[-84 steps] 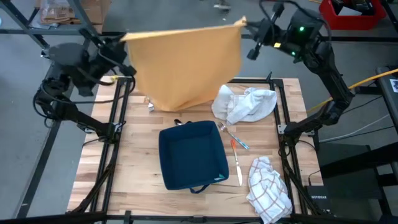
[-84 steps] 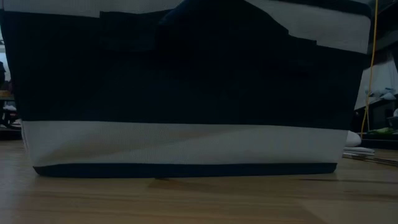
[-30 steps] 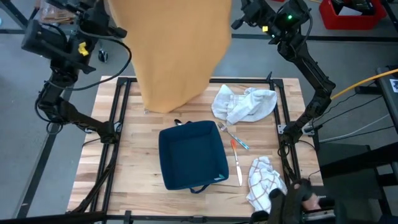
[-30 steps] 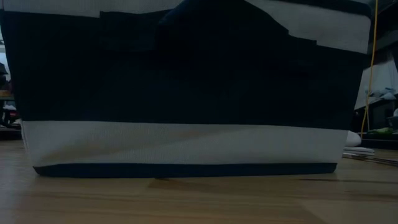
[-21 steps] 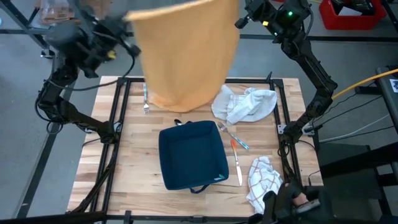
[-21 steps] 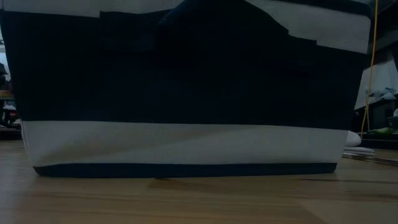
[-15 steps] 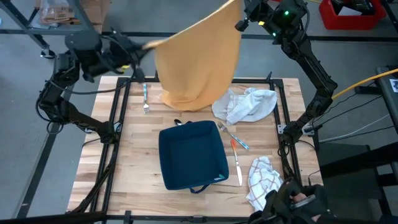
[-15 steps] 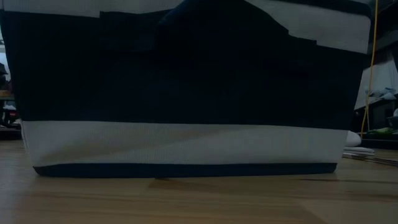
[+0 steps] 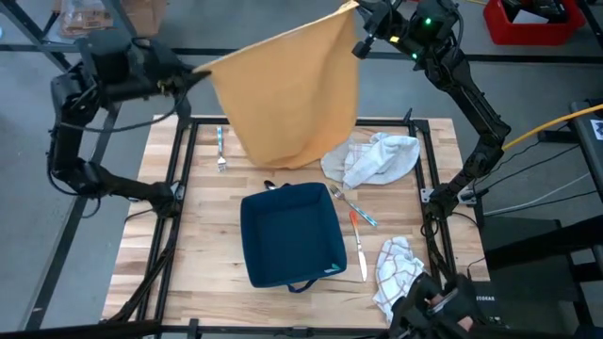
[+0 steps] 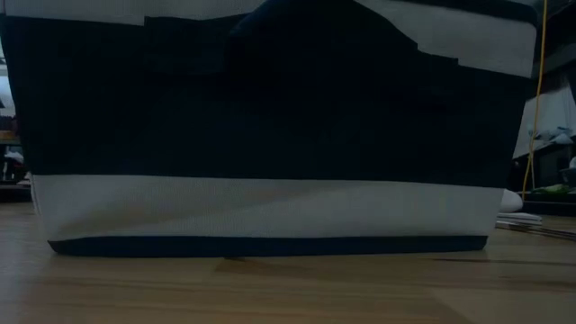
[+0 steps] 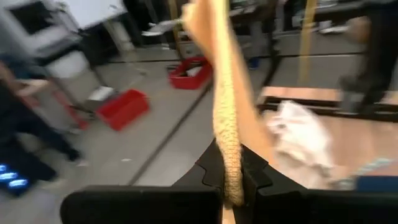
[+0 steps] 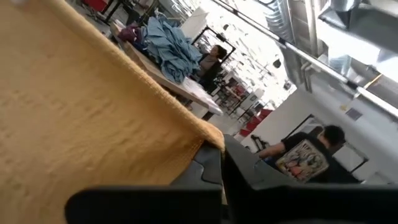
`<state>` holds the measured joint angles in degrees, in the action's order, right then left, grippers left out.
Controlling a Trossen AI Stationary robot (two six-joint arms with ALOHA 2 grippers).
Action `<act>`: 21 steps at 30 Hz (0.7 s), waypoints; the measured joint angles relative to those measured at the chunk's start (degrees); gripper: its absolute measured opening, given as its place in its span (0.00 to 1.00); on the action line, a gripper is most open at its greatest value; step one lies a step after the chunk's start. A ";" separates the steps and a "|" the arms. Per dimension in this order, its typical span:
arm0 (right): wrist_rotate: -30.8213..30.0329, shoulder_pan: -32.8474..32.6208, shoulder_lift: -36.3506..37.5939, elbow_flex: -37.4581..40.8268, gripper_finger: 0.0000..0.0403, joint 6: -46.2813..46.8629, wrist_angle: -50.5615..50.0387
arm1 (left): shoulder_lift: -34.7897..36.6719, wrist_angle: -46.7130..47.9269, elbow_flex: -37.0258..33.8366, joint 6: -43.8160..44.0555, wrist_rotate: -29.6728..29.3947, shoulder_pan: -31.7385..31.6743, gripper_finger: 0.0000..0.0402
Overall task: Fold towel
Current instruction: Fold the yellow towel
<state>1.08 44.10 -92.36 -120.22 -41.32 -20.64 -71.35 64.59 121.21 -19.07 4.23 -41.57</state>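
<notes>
Towel, mustard yellow, hangs in the air stretched between the two grippers, well above the far half of the table. Its top edge slopes down from the right gripper to the left gripper, and the cloth sags below them in a rounded pouch whose lowest fold lies over the far edge of the table.

The left gripper is clamped on one upper corner; in the left wrist view the towel runs edge-on straight up from between the closed fingers. The right gripper, raised higher and farther back, is clamped on the other upper corner; in the right wrist view the yellow weave fills the space beside its pinched fingers, with the corner ending right at them.

Below the hanging cloth, on the side nearer the right gripper, a crumpled white cloth lies on the table. A fork lies under the left gripper's side. Nearer the front stands a dark blue bin, with cutlery just beside it and a checked cloth at the front corner. The low view is filled by the bin's dark and white wall.

People show in the room beyond the right gripper.
</notes>
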 joint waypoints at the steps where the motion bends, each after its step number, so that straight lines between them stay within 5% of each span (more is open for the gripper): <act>1: 0.31 0.19 0.00 0.00 0.00 1.09 -0.39 | -0.51 -0.39 0.00 -1.07 0.66 -2.55 0.00; 9: 3.14 0.22 -0.04 0.00 0.00 7.51 -4.83 | -4.96 -1.48 -0.09 -2.45 4.81 -17.48 0.00; 16: 14.82 0.23 -0.07 0.00 0.00 14.30 -6.05 | -7.32 -8.83 -0.11 -0.18 4.86 -23.80 0.00; 21: 12.59 0.97 -0.09 0.00 0.00 14.09 2.50 | -7.26 -21.65 -0.13 1.53 5.07 -24.97 0.00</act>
<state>13.67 45.07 -92.44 -120.22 -27.22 -18.14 -78.61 42.94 121.08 -17.55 9.30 -66.54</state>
